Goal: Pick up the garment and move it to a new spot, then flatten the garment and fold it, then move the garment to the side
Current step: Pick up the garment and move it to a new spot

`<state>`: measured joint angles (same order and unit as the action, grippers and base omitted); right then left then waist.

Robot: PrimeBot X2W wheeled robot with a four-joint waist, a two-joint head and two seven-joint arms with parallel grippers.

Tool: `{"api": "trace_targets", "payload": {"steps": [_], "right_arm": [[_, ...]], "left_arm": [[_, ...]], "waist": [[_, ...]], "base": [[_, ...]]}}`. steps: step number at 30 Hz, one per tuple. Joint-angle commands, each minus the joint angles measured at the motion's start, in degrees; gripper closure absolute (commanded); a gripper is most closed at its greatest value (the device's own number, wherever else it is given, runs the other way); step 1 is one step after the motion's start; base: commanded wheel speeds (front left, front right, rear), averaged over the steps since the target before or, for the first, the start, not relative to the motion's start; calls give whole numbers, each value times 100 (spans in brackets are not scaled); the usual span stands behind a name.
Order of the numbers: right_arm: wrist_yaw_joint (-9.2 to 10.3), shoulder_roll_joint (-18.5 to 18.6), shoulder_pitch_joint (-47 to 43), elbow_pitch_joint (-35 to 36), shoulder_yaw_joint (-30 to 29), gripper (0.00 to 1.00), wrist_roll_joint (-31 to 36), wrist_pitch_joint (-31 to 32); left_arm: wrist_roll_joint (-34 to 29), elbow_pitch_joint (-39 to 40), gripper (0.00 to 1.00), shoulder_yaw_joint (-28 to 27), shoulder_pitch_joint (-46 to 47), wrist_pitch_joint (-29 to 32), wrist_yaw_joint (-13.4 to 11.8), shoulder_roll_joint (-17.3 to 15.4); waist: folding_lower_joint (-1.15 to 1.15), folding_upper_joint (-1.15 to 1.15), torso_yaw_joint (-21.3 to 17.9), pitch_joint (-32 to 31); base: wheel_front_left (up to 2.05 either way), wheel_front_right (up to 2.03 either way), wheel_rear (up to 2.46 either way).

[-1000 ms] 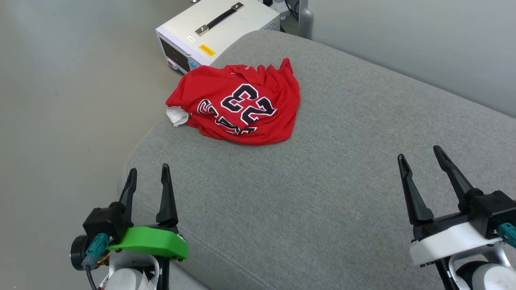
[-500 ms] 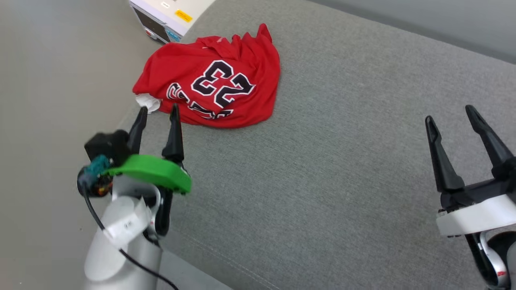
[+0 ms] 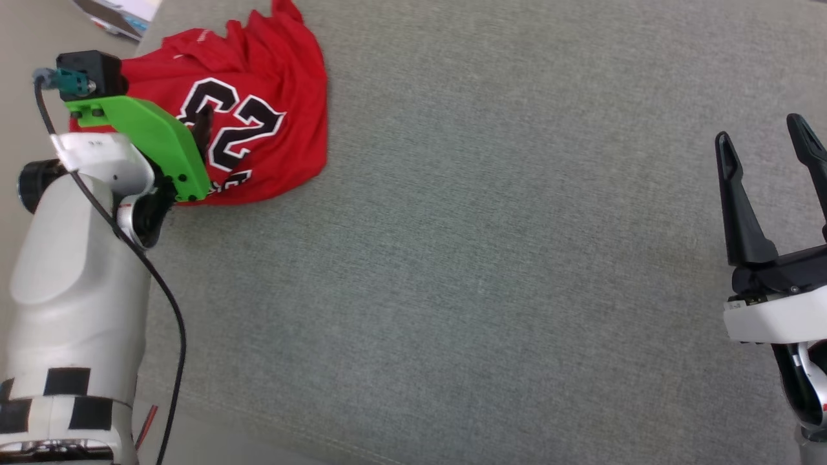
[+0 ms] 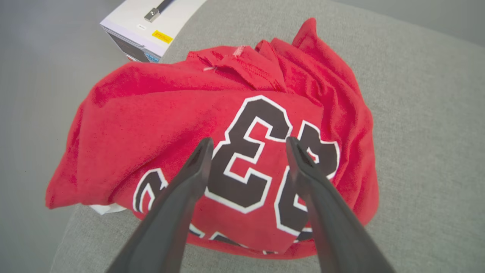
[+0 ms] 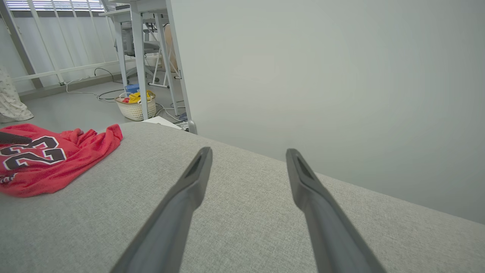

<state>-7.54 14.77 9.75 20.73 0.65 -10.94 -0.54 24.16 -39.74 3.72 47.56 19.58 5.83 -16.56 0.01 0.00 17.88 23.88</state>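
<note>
The garment [image 3: 271,129] is a crumpled red jersey with a black, white-outlined 23, lying at the far left end of a grey cushion [image 3: 484,258]. My left gripper [image 4: 249,141] hovers open just above the garment [image 4: 125,125], its fingertips straddling the number without touching cloth that I can see. In the head view its green mount hides most of the fingers [image 3: 203,126]. A scrap of white sleeve [image 4: 106,208] pokes out under the garment's near left edge. My right gripper [image 3: 760,129] stands open and empty over bare cushion far to the right, where it [image 5: 248,151] sees the garment [image 5: 49,159] at its left.
A white box-shaped device [image 4: 140,26] with a handle sits on the floor just beyond the cushion's left end. The cushion's edge drops off right beside the garment. A basket [image 5: 135,106] and table legs [image 5: 140,57] stand farther off; a pale wall runs behind the cushion.
The head camera has tilted down and shifted. My left arm has reached forward until its open fingers hang over the garment's number. The right gripper stays open, but has moved a short way.
</note>
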Motion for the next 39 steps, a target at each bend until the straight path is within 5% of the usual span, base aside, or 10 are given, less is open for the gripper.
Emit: {"api": "trace_targets", "payload": {"steps": [1, 9, 14, 15, 19, 20, 26, 27, 39], "right_arm": [[5, 6, 117, -18, -4, 0, -53, -53], [5, 23, 244, -158, 43, 0, -165, -158], [5, 39, 299, -230, 89, 0, -213, -180], [5, 24, 303, -263, 91, 0, -214, -186], [5, -30, 238, -332, 76, 0, -200, -209], [5, -116, 159, -435, 79, 0, -188, -243], [5, -373, -24, -626, 40, 0, -147, -334], [5, -523, -135, -721, -31, 0, -115, -377], [5, -959, -683, -837, -459, 0, 91, -361]], "left_arm": [[68, -183, 0, 3, 190, 163, 30, -88], [311, -1285, 0, 8, 562, 1374, 51, -373], [439, -1905, 0, 5, 503, 2146, -142, -343], [491, -2031, 100, 8, 466, 2273, -174, -282], [463, -2037, 100, 46, 429, 2108, -211, -274], [407, -1866, 100, 21, 420, 1475, -254, -335], [350, -1662, 100, -67, 340, 264, -253, -470], [252, -1545, 100, -54, 317, -391, -301, -495], [66, -1089, 100, 209, 182, -1854, -296, 5]], "waist": [[-1, 0, -506, 501], [-1, 0, -759, 773], [-1, 0, -827, 801], [-1, 0, -833, 738], [-1, 0, -780, 517], [-1, 0, -723, 218], [-1, 0, -669, -459], [-1, 0, -667, -789], [-1, 0, -978, -1718]], "base": [[0, 0, 0], [0, 0, 0], [0, 0, 0], [0, 0, 0], [0, 0, 0], [0, 0, 0], [0, 0, 0], [0, 0, 0], [0, 0, 0]]}}
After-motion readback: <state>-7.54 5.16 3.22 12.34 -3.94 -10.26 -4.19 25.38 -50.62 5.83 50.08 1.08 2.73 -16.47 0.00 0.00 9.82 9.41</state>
